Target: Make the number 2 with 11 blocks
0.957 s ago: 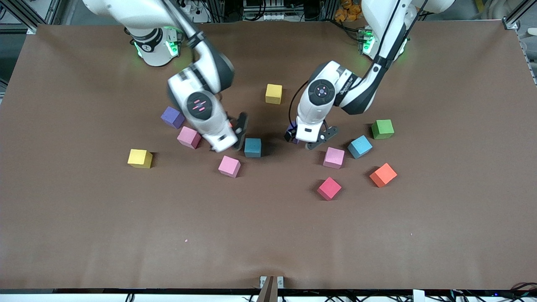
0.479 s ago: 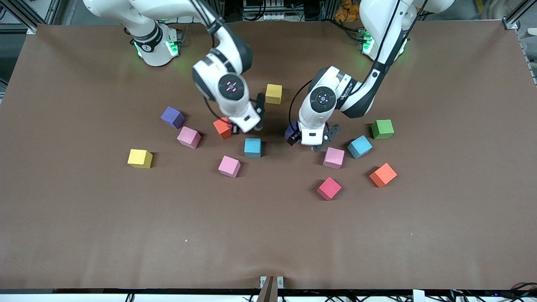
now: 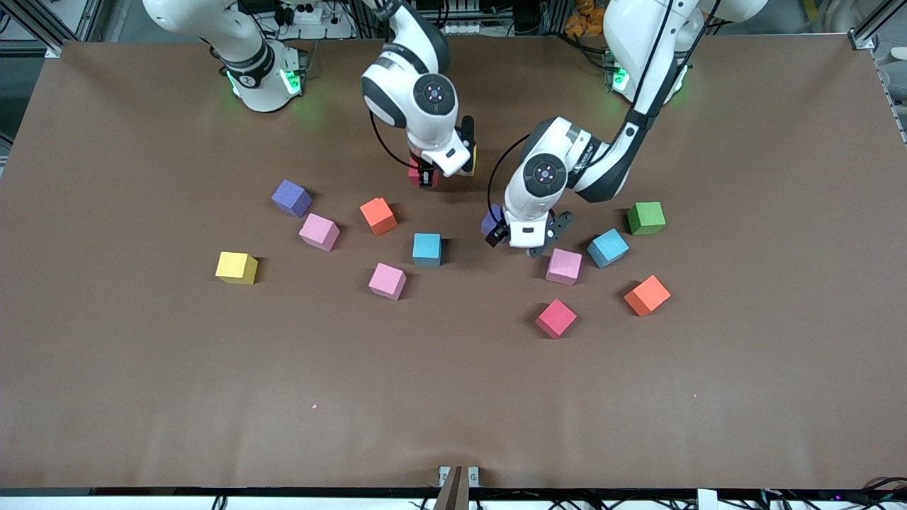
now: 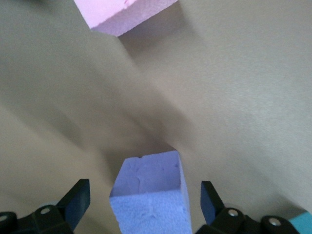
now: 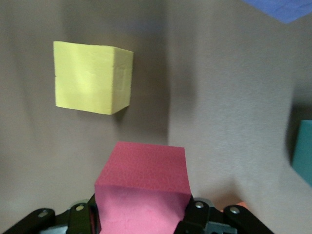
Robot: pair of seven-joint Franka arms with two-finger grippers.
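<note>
My right gripper is shut on a red cube, also in the right wrist view, well above the table beside a yellow cube. My left gripper is open, low, its fingers standing either side of a purple cube with gaps. Loose cubes lie scattered and apart: purple, pink, orange, light blue, pink, yellow, pink, light blue, orange, red. No digit shape shows.
A green cube sits toward the left arm's end, beside the light blue one. Bare brown table lies nearer the front camera than all the cubes.
My right gripper has swung away from the front camera, from beside the orange and light blue cubes to beside the yellow cube, uncovering the orange cube. My left gripper has shifted slightly at the purple cube.
</note>
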